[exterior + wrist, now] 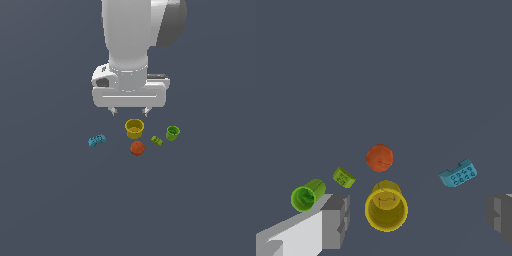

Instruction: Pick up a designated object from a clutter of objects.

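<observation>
The white Franka arm (131, 35) is hanging over the dark grey counter (50, 200), and its hand (130, 112) is hovering above the yellow cup (134, 128) with the fingers (336, 220) spread wide, pinching nothing. The yellow cup, the landmark here, is standing upright with its mouth open. The orange-red ball (137, 148) is sitting just beside the yellow cup, on its nearer side in the exterior view. The cyan knobbly block (97, 140) is lying well apart from the yellow cup, toward the exterior view's left. The small green cup (172, 133) is standing toward the exterior view's right of the yellow cup, untouched. The tiny green block (157, 141) is lying between the two cups.
</observation>
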Available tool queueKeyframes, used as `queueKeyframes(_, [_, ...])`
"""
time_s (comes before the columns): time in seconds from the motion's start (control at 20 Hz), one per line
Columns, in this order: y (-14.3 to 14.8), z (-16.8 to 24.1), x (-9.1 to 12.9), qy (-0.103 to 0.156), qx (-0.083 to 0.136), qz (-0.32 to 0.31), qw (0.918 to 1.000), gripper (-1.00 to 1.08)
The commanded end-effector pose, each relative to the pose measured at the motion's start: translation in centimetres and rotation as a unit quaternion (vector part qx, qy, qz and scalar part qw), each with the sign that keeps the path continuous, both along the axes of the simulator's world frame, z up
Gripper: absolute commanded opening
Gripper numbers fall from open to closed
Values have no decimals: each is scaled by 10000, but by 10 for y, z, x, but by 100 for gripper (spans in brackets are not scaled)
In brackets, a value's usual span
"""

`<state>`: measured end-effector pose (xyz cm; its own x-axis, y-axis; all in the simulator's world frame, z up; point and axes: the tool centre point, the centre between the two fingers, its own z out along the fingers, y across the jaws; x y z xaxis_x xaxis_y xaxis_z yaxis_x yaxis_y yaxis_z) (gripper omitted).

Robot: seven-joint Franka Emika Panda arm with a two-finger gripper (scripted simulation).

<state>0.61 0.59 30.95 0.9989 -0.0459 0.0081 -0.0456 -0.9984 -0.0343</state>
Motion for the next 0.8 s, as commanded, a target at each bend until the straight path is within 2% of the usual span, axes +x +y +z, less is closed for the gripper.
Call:
queueKeyframes(0.0, [0,0,0,0,0,0,10000,100])
queueKeyframes(0.45, [19,-13,-7,123,21,142,9998,100])
queueKeyframes(0.75, [21,-14,-7,137,24,155,9998,100])
